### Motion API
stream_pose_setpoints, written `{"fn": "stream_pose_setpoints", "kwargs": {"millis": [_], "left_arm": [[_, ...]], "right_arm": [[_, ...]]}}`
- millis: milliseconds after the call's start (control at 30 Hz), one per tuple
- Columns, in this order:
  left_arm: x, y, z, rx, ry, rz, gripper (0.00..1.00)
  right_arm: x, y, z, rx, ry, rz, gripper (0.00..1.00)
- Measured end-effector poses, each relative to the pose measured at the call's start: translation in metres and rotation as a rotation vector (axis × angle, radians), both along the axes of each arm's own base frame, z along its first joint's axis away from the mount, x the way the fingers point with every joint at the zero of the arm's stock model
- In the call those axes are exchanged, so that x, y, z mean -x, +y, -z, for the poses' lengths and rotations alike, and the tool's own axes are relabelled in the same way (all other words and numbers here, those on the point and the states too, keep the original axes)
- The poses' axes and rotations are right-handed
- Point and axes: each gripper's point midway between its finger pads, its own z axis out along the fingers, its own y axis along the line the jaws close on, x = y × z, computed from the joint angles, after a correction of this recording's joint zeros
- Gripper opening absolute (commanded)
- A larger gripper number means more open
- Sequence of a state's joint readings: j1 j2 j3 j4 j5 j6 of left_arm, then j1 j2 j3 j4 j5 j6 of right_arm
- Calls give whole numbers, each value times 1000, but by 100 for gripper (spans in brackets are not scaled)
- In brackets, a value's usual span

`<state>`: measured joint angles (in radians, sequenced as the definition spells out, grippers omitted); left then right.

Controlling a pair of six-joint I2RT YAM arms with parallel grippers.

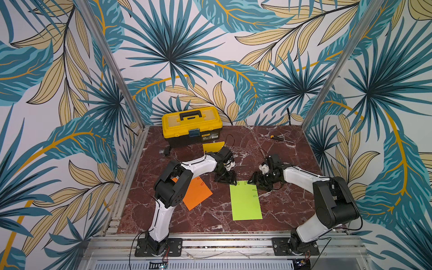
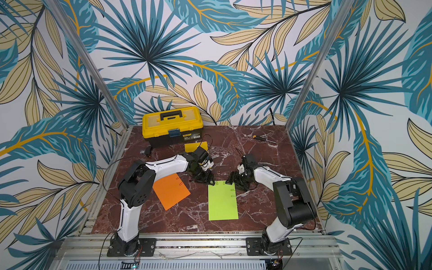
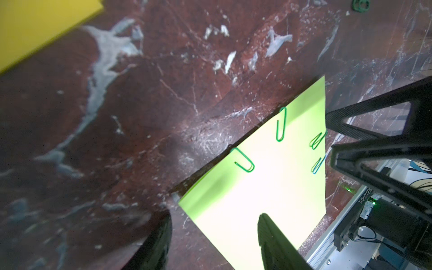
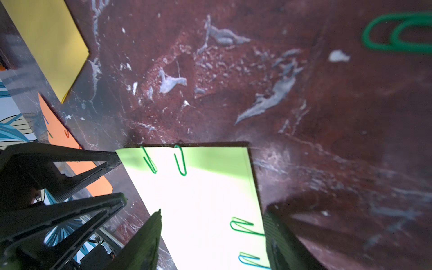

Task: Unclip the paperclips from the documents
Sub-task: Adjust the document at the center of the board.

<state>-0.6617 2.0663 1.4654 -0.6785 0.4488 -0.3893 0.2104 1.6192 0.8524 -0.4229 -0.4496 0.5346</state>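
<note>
Gripping the lime green sheet (image 1: pixel 245 205) are four paperclips (image 4: pixel 180 161): two green on its far edge, one green and one blue on its right edge. That sheet lies flat on the tabletop (image 1: pixel 280 210), a little right of centre. At its far left corner stands the left pincer (image 3: pixel 216 217), jaws apart and nothing clamped. At the far right corner the right pincer (image 4: pixel 214 210) also has its jaws apart, straddling the clipped right edge. Whether either touches the paper I cannot tell. A loose green paperclip (image 4: pixel 397 32) lies on bare tabletop, apart from the sheet. Leftward, the orange sheet (image 1: pixel 197 192) lies askew, partly under the left arm, with clips on its far edge. Farther back, the yellow sheet (image 1: pixel 211 147) sits just before the yellow-and-black toolbox (image 1: pixel 190 124). A small screwdriver (image 1: pixel 277 138) lies near the far right.
</note>
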Motion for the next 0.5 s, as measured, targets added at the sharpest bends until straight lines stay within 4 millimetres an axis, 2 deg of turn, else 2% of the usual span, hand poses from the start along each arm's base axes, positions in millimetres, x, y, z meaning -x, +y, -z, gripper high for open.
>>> {"fn": "stream_pose_setpoints", "kwargs": {"millis": [133,300,400,500], "left_arm": [[3,3,0,-7,11,-3,59],[5,4,0,-12,18,-3,59],[5,4,0,-13,18,-3,59],[5,4,1,-14,19,-4,60]], "right_arm": [[10,-7,0,37,-1,0,76],[41,-20,2,79,31,9,77],[50,-18,2,71,35,13,77],[59,-7,2,55,39,-6,77]]}}
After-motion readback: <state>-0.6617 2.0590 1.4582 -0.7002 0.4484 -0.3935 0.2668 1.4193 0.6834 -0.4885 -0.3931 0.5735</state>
